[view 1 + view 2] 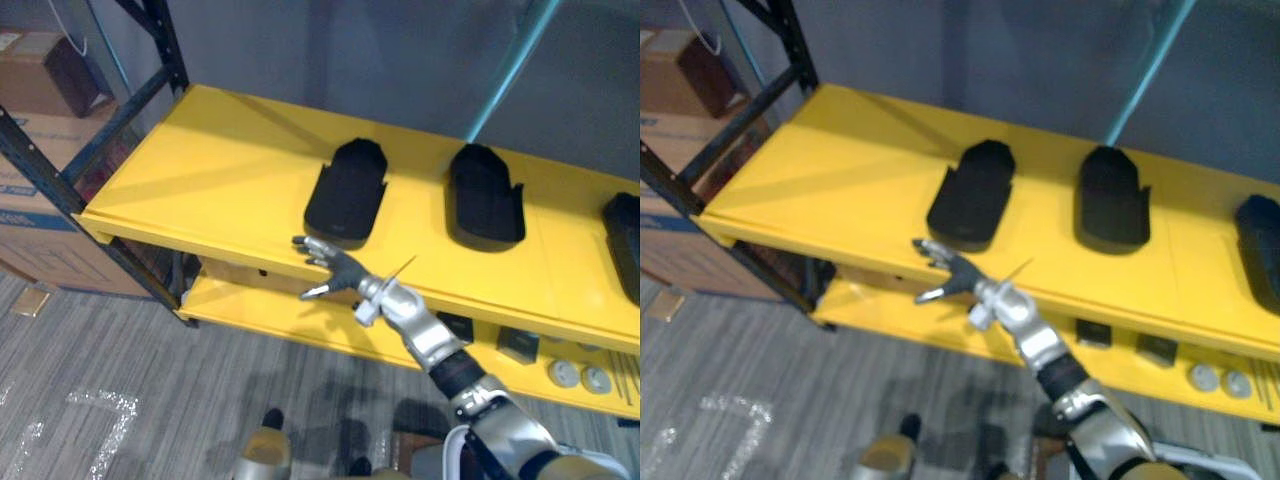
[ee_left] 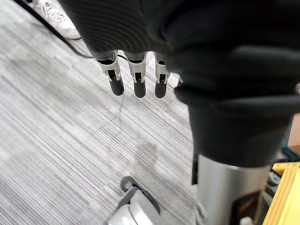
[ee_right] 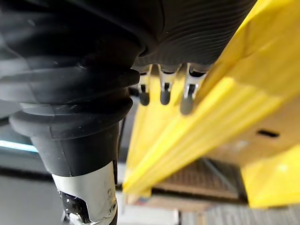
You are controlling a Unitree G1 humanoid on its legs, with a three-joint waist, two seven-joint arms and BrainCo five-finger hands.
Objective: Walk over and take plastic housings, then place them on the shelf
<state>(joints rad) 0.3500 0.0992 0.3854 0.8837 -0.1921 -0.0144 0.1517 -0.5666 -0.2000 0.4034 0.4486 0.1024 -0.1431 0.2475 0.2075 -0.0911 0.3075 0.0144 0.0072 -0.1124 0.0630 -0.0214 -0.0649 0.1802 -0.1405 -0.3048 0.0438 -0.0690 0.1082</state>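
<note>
Plastic housings (image 1: pixel 346 192) lie on the yellow shelf (image 1: pixel 200 170). The leftmost sits just beyond the right hand (image 1: pixel 335 268), whose fingers (image 1: pixel 306 243) are spread, empty, at the near edge. The left hand (image 2: pixel 139 77) hangs with straight fingers.

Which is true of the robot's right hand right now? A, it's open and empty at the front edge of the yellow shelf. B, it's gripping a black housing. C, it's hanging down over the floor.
A: the right hand has its fingers spread at the front edge of the shelf, short of the nearest housing, and holds nothing.
</note>
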